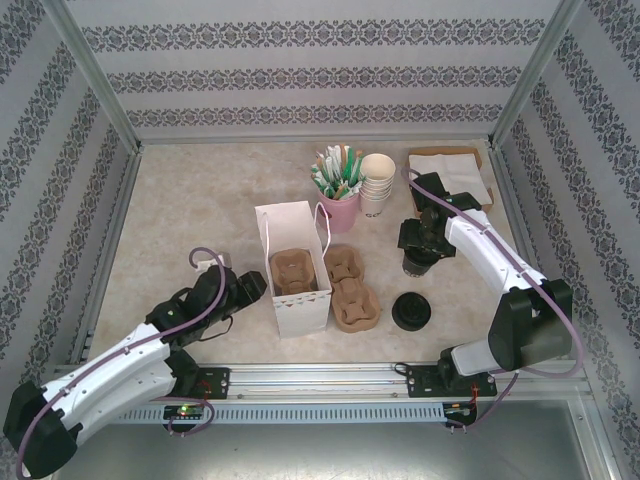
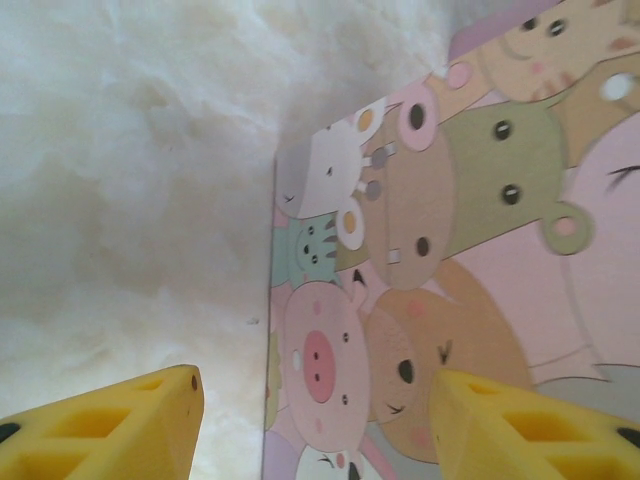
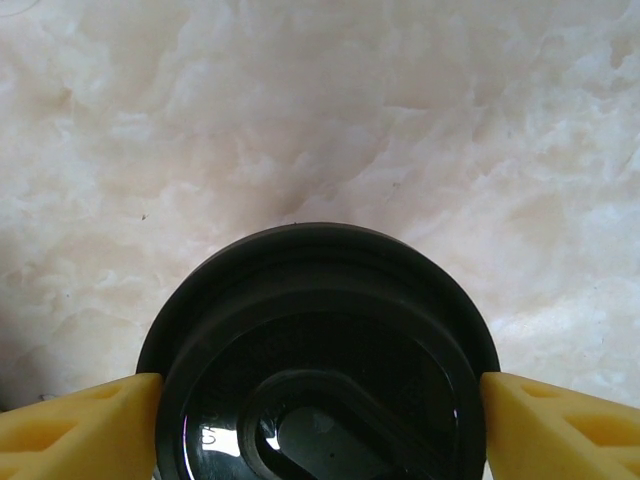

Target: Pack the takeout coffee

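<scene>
The paper bag (image 1: 295,268) stands upright and open at the middle of the surface (image 1: 190,220), with one cup carrier (image 1: 293,272) sitting inside it. Touching the bag's right side lie the spare carriers (image 1: 352,290), and further right of those a loose black lid (image 1: 411,311) rests flat. Behind the bag a pink cup of stirrers (image 1: 338,205) stands next to a stack of paper cups (image 1: 377,185), with napkins (image 1: 448,165) beyond them to the right. The coffee cup (image 1: 415,264), topped with a black lid, stands well to the right of the bag. The right hand (image 1: 420,252) is over it, and its yellow fingers (image 3: 90,425) sit against both sides of the lid rim, gripping it. The left hand (image 1: 247,288) is low at the bag's left side, open. Its fingers are spread apart with the bag's cartoon-printed corner between them, neither visibly touching.
</scene>
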`<state>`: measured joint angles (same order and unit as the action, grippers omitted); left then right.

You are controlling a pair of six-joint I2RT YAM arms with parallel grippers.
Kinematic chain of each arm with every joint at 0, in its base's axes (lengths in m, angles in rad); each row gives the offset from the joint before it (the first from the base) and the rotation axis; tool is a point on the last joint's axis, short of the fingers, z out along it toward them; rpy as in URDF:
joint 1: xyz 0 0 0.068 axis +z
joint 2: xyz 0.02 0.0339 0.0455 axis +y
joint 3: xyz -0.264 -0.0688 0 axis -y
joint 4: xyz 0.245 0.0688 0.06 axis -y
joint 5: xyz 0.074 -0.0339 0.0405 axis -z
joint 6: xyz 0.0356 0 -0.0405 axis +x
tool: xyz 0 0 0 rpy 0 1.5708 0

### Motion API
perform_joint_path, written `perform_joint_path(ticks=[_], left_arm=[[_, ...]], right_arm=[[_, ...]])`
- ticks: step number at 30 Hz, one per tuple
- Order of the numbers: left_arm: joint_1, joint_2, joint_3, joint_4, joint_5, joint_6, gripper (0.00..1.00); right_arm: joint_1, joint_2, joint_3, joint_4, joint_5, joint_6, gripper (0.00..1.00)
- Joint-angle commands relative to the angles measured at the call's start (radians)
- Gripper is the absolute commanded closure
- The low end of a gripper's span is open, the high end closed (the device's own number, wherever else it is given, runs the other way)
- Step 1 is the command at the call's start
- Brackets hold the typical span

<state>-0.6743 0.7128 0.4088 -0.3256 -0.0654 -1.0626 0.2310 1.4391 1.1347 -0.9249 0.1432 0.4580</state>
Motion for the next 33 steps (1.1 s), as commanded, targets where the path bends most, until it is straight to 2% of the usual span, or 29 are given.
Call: perform_joint_path(ticks=[1,5,11,17,25,30,33], left_arm=[[-0.010,-0.018,0.047,-0.060,-0.035,0.038,0.38],[-0.010,-0.026,0.077,-0.081,-0.039,0.051,0.38],[-0.010,-0.039,0.144,-0.125,-0.054,0.077,0.36],[-0.008,-0.038,0.296,-0.213,-0.060,0.153,0.32],[-0.008,0.031,0.578,-0.398,-0.153,0.382,0.28],[-0.008,0.103,0.752,-0.471,-0.138,0.562,0.17],[-0.008,0.147,0.858,-0.506,-0.127,0.648,0.15]], right_arm=[[-0.009,0.009,-0.020,0.011,0.000,-0.001,0.21],[-0.010,0.010,-0.024,0.016,-0.003,-0.002,0.26],[-0.018,0.002,-0.032,0.017,-0.007,0.001,0.28],[-0.032,-0.032,-0.031,0.012,-0.042,0.009,0.29],[-0.035,-0.089,-0.014,-0.030,-0.069,-0.003,0.29],[-0.030,-0.119,0.019,-0.072,-0.061,-0.022,0.30],[-0.016,-0.130,0.047,-0.112,-0.044,-0.040,0.30]])
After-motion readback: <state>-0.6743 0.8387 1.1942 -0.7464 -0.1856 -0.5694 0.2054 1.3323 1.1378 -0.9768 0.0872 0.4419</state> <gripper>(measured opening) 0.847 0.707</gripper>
